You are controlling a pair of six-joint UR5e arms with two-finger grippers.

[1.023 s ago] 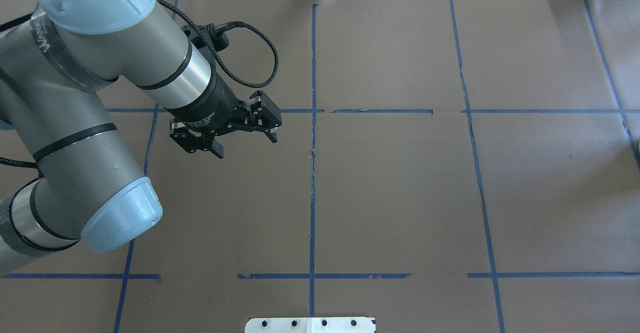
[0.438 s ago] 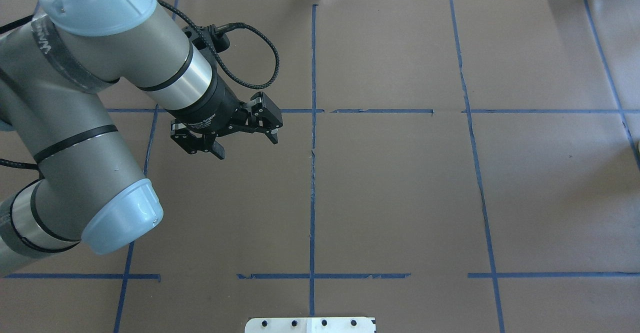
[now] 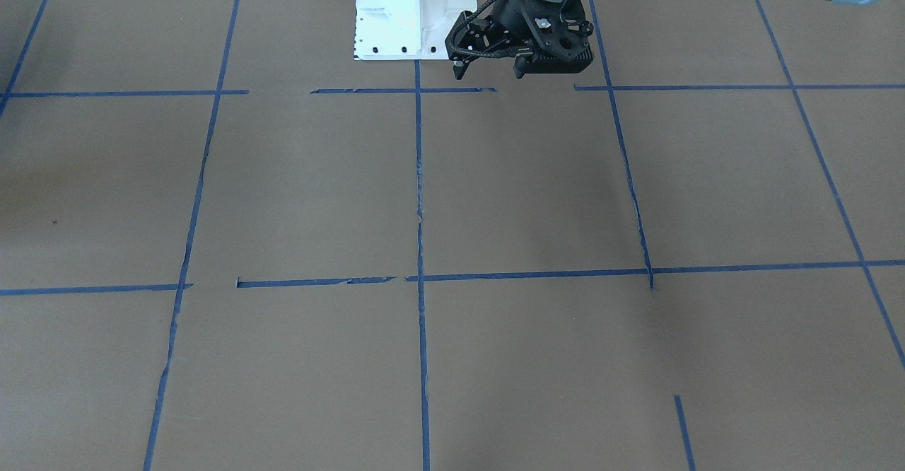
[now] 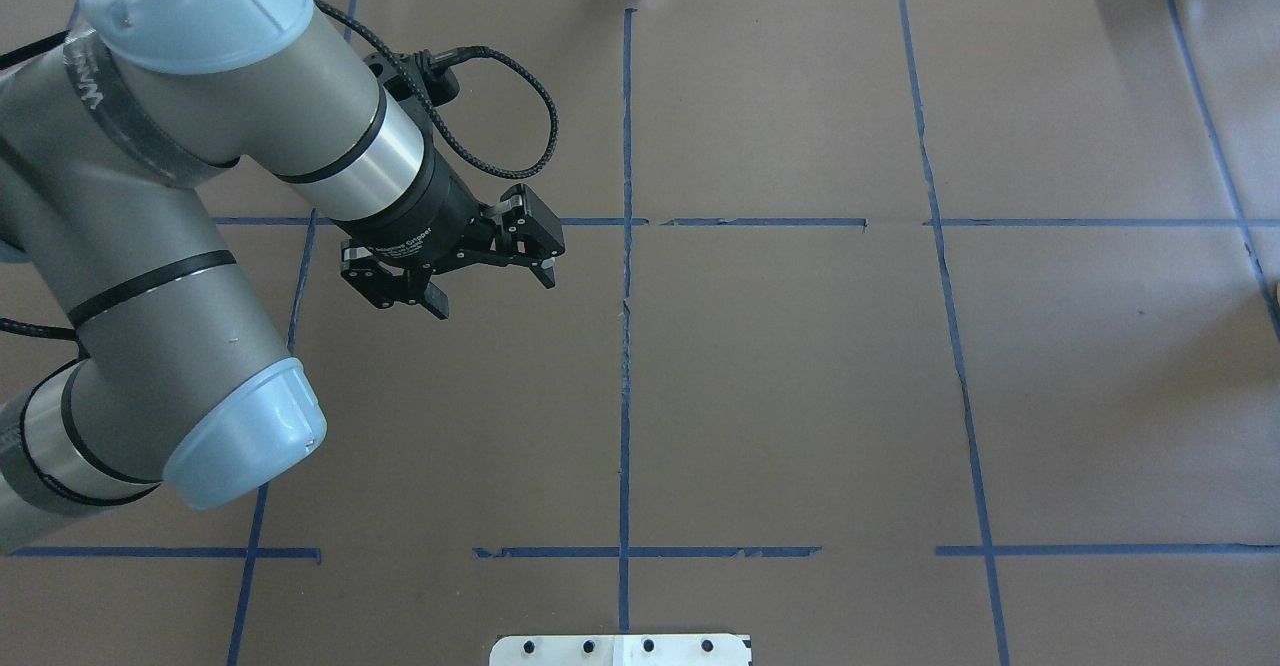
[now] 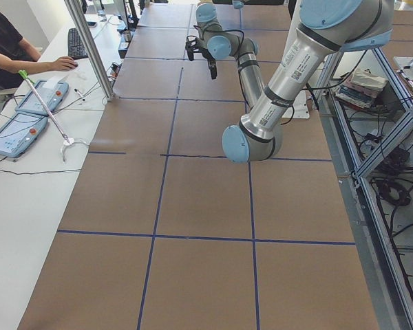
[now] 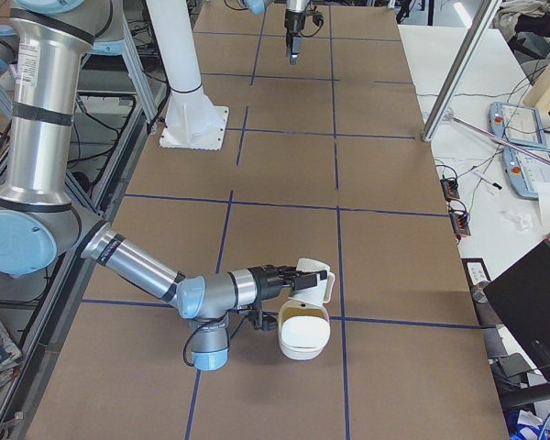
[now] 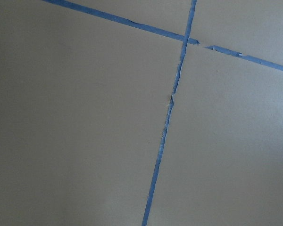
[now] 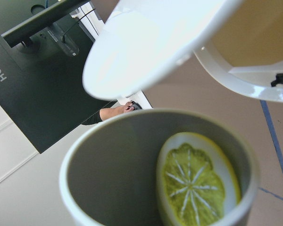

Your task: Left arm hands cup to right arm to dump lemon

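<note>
The cup [image 6: 302, 335] is a white-cream mug, tipped with its mouth sideways well above the table near the robot's right end. My right gripper [image 6: 298, 278] is closed around its body. The right wrist view looks into the cup's grey inside [image 8: 118, 165], where a yellow-green lemon slice [image 8: 195, 181] lies against the wall. My left gripper [image 4: 490, 281] is open and empty above the table's left half. It also shows in the front-facing view [image 3: 489, 71] and, far off, in the exterior right view [image 6: 291, 50].
Brown paper with a grid of blue tape [image 4: 625, 276] covers the table. The white robot base [image 3: 413, 11] stands at the near middle edge. A side desk with tablets [image 5: 27, 117] and an operator [image 5: 14, 48] runs along the far side.
The left arm and its open gripper have hardly moved. Nothing else in the overhead view differs.
</note>
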